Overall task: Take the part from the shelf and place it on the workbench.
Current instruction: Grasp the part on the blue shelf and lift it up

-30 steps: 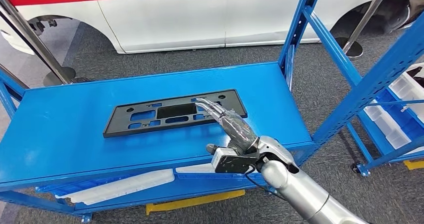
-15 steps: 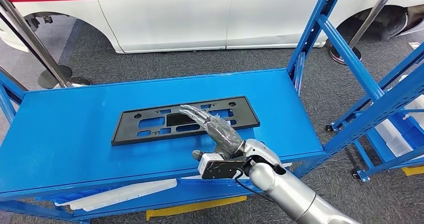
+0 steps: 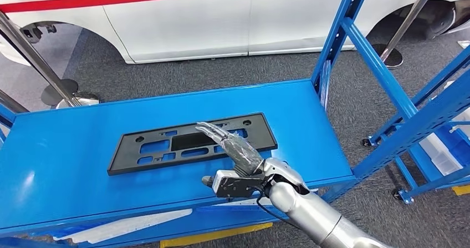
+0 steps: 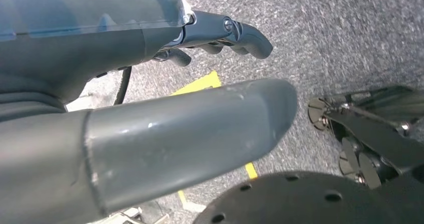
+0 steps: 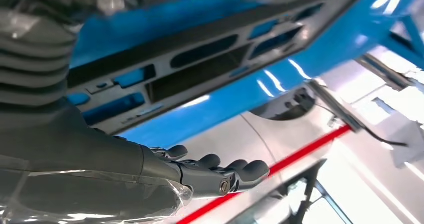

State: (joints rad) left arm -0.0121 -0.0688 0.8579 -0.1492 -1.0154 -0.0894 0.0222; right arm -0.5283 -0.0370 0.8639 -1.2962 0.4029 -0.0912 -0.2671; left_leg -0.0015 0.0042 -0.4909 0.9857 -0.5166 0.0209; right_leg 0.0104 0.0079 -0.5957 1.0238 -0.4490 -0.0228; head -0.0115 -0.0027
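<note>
One flat black part [image 3: 191, 143], a long plate with slots and holes cut through it, lies on the blue top [image 3: 66, 165] of the rack, which I take to be the workbench, about midway between its front and back edges. The robot's right hand [image 3: 233, 147] stretches over the part's right half with the fingers [image 3: 213, 131] straight and together, holding nothing. From the head view I can't quite tell whether the fingers touch the plate or hover just above it; the right wrist view suggests a gap.

If those fingers do rest on the part, a careless pull back towards the body could drag the plate with them and slew it towards the front edge. It is thin and flat and would slide easily on painted steel. A downward press on one end would only pin the plate down.

The left hand [image 4: 150, 129] hangs low over the grey carpet [image 4: 350, 28], fingers open and nearly straight and nothing in it.

Around the bench: a blue upright [image 3: 338, 31] rises at the far right corner, close to the arm's way out, and a second blue rack [image 3: 438, 98] with white trays stands to the right. A white car [image 3: 183, 20] with a red stripe is parked behind, and metal posts [image 3: 33, 54] stand to the left.
</note>
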